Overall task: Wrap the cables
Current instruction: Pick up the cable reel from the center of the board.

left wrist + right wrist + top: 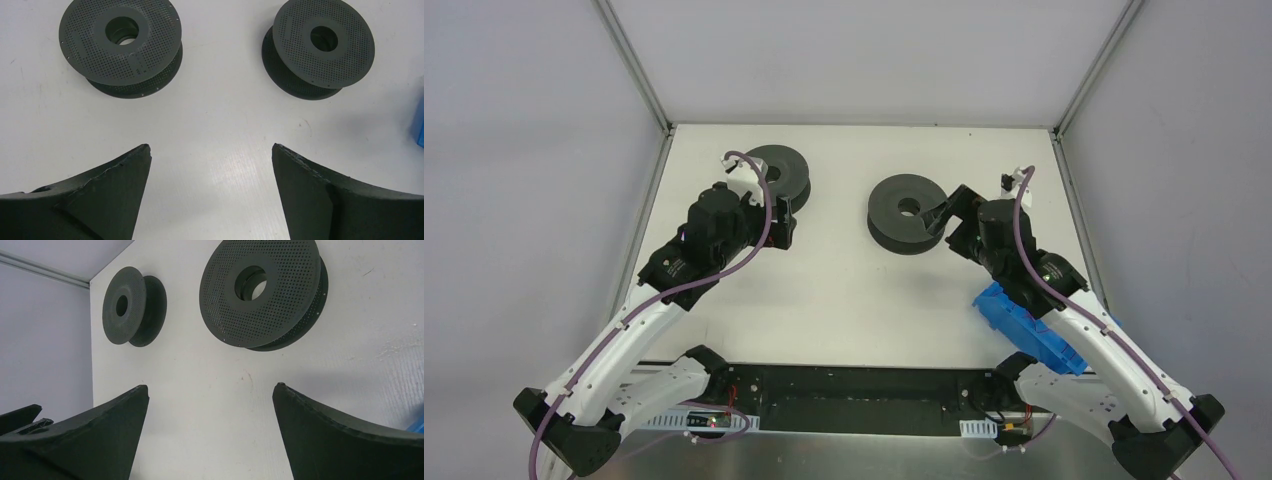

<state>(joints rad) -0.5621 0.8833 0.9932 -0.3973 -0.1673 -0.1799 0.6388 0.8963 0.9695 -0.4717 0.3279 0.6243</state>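
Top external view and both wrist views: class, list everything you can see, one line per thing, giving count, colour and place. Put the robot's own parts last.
spools: two, dark grey, lying flat on the far half of the table; left spool and right spool
thin cables: a few, red and black, by the arm bases
bin: one, blue, near right, partly under the right arm
table: one, white, beneath everything
frame rails: metal, grey, rising from the far corners
purple cords: two, one along each arm
left gripper: dark, open, beside the left spool
right gripper: dark, open, beside the right spool
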